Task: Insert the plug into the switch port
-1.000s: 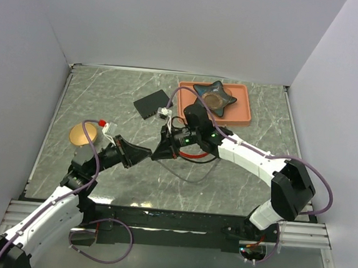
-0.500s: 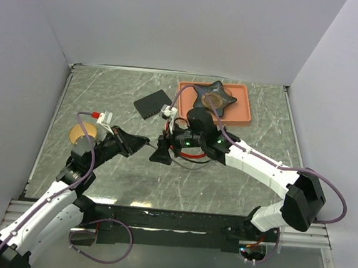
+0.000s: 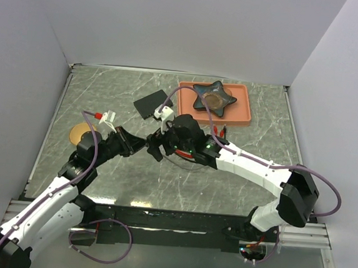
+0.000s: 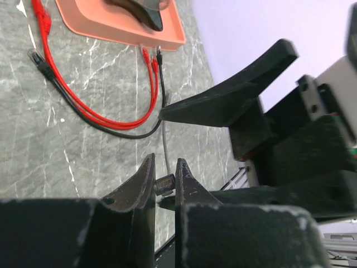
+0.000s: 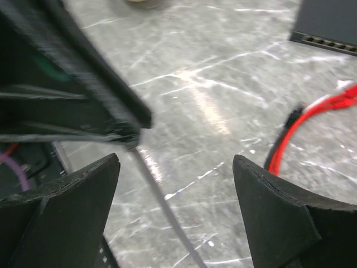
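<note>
The switch (image 3: 151,103) is a flat black box at the table's back centre; the right wrist view shows its row of ports at the top right (image 5: 329,22). My left gripper (image 3: 141,144) (image 4: 164,167) is shut on the plug (image 4: 164,183), a small connector pinched between its fingertips, with a grey cable (image 4: 166,151) running away from it. My right gripper (image 3: 154,150) (image 5: 175,162) stands wide open right in front of the left one, nothing between its fingers. The grey cable (image 5: 162,195) passes under its gap.
An orange tray (image 3: 247,112) with a dark star-shaped dish (image 3: 213,96) stands at the back right. Red and black cables (image 4: 111,117) (image 5: 295,134) lie on the table between tray and grippers. A round wooden disc (image 3: 78,134) lies at the left.
My right gripper has gone from shut to wide open and let go of the plug end. The left gripper keeps the plug. Both arms shifted slightly towards the back.
</note>
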### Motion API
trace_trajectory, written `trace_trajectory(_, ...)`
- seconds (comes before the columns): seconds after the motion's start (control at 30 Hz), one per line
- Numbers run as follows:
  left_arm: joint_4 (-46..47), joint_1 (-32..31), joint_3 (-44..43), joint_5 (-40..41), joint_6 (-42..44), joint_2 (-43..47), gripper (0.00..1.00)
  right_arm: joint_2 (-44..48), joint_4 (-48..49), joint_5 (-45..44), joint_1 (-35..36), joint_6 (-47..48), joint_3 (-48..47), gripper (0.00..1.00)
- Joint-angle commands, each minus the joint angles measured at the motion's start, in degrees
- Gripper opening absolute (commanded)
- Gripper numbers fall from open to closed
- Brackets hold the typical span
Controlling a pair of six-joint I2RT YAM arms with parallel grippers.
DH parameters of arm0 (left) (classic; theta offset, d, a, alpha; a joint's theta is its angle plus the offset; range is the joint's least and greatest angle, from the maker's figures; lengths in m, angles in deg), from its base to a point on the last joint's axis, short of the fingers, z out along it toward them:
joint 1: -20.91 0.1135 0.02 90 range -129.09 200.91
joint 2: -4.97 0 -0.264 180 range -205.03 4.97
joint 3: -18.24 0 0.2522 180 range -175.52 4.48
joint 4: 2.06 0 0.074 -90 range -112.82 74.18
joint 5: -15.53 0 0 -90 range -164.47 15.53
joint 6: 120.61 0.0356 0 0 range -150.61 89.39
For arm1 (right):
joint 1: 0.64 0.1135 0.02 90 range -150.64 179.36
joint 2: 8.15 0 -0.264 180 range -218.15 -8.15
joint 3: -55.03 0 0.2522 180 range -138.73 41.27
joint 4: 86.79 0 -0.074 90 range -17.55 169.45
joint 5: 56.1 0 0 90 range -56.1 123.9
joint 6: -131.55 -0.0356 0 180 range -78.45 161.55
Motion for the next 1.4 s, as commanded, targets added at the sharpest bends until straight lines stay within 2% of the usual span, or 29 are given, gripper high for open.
trace_trajectory(0.0,-0.6,-0.2,-3.1,1.0,-1.7,1.4,0.01,-1.0,4.4,-6.8,1.8,-0.6,-2.4,0.88)
trace_trajectory(0.07,-0.6,-0.2,-3.1,0.4,-1.7,1.4,0.01,-0.9,5.8,-6.6,2.2,-0.7,-1.7,0.86)
trace_trajectory(0.17,-0.6,-0.2,-3.3,0.2,-1.7,1.0,0.01,-0.1,8.0,-6.0,3.2,-0.9,-1.0,0.73)
trace_trajectory(0.27,-0.2,-0.2,-3.2,-0.1,-1.7,0.7,0.01,0.7,11.1,-5.1,3.6,-2.4,0.2,0.72)
trace_trajectory(0.37,1.4,-0.2,-2.7,-1.4,-1.6,0.6,0.02,0.9,12.8,-5.4,3.7,-4.2,1.1,0.35)
trace_trajectory(0.4,1.7,-0.2,-2.6,-1.7,-1.7,0.7,0.03,0.9,12.6,-5.7,3.7,-4.3,0.9,0.15)
trace_trajectory(0.43,1.9,-0.2,-2.5,-1.7,-1.8,1.0,0.04,0.8,12.0,-6.2,3.6,-4.3,0.8,0.07)
trace_trajectory(0.5,1.6,-0.2,-2.5,-1.4,-1.1,1.7,0.07,1.0,11.7,-6.5,3.6,-4.4,1.1,0.0)
trace_trajectory(0.6,-2.0,-0.2,-3.3,0.4,0.3,2.9,0.25,1.6,10.5,-6.9,3.7,-3.9,1.4,0.0)
trace_trajectory(0.63,-2.7,-0.2,-3.5,2.0,0.6,4.0,0.44,2.2,10.4,-6.9,3.7,-3.7,1.7,0.0)
trace_trajectory(0.73,-3.8,-0.2,-3.0,4.1,0.8,6.7,0.8,3.6,9.5,-6.7,3.5,-3.0,2.7,0.0)
trace_trajectory(0.77,-3.9,-0.2,-2.9,4.3,0.9,7.3,0.83,3.7,9.0,-6.1,3.3,-2.8,2.8,0.0)
trace_trajectory(0.87,-3.4,-0.1,-2.3,4.0,1.7,9.4,0.87,4.6,6.1,2.9,0.7,-1.7,3.0,0.0)
trace_trajectory(0.93,-2.8,-0.2,-2.3,3.2,2.6,10.2,0.87,5.8,6.3,16.2,-1.4,-1.1,4.1,0.0)
trace_trajectory(1.03,1.0,-0.1,-1.1,-1.3,4.4,11.1,0.84,7.6,7.4,29.2,-6.8,-1.5,5.6,0.0)
trace_trajectory(1.07,2.8,-0.2,-0.5,-3.7,4.8,11.3,0.83,8.0,7.8,36.5,-9.1,-2.5,6.1,0.0)
trace_trajectory(1.27,16.9,-0.2,4.1,-13.7,3.6,11.6,0.75,9.5,10.4,53.9,-12.0,-4.3,7.1,0.0)
trace_trajectory(1.37,21.4,-0.4,5.6,-15.9,2.5,11.9,0.72,7.5,10.2,56.9,-12.1,-5.5,5.6,0.0)
